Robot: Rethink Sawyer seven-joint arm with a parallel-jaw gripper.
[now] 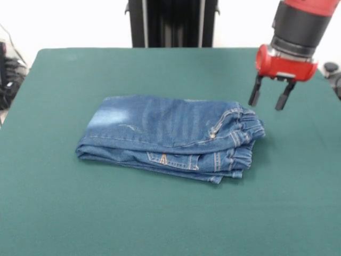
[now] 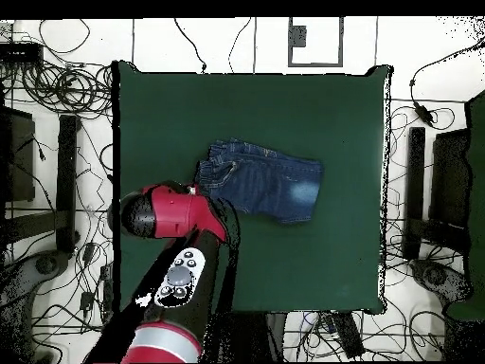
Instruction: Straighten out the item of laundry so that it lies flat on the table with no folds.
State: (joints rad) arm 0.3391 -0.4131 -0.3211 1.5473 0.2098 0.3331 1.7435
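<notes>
The item of laundry, a small pair of blue denim jeans, lies folded over itself in layers near the middle of the green table. Its gathered waistband points to the picture's right in the front view, and a faded patch shows at the left. In the overhead view the jeans lie with the waistband at the left. My gripper hangs open and empty above the table, just right of and beyond the waistband, not touching it. In the overhead view the red gripper head covers its fingers.
The robot's black pedestal stands at the table's far edge. Cables and black equipment lie on the floor around the table. A dark object sits at the table's far right edge.
</notes>
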